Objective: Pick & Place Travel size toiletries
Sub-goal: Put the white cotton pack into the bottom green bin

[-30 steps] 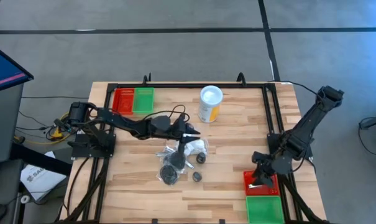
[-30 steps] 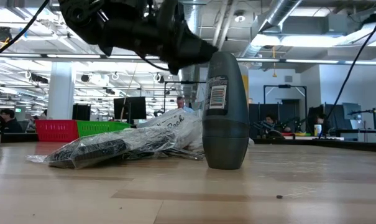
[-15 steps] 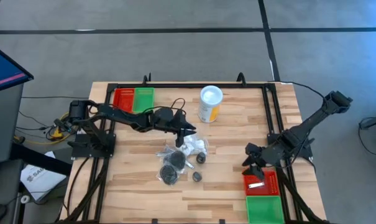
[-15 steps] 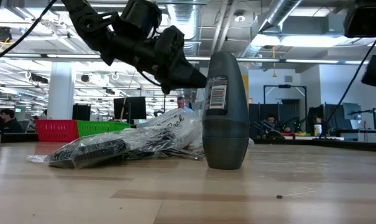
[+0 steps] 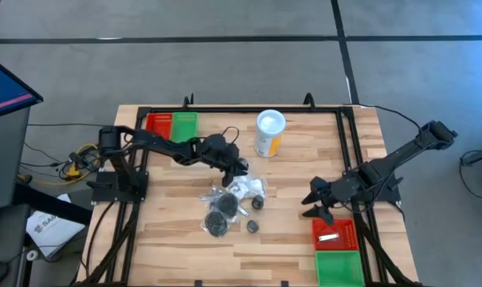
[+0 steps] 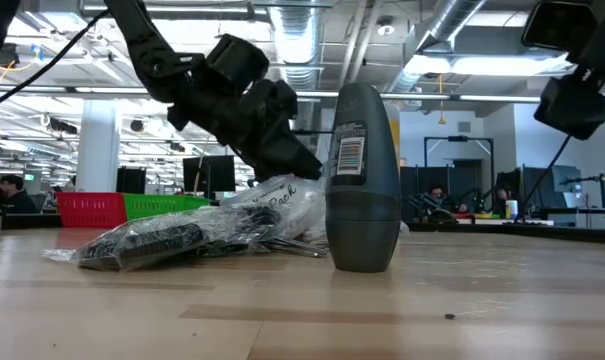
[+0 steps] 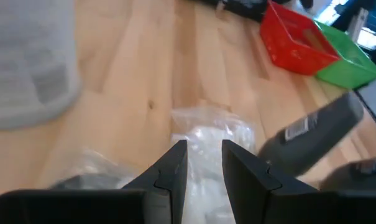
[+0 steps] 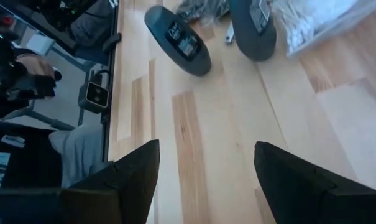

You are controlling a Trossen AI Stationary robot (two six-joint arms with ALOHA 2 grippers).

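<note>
Toiletries [image 5: 233,206] heaped mid-table — one white packet [image 5: 329,237] in red bin [image 5: 346,231]; left end effector [image 7: 204,163] narrow, right end effector [image 8: 206,163] wide.

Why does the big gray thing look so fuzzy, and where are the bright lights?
In the left wrist view, the gray canister sits very close to the camera and off to one side, so it blurs, as does the dark bottle. In the low view, bright ceiling strip lights glare behind the dark bottle, which stands sharp.
</note>
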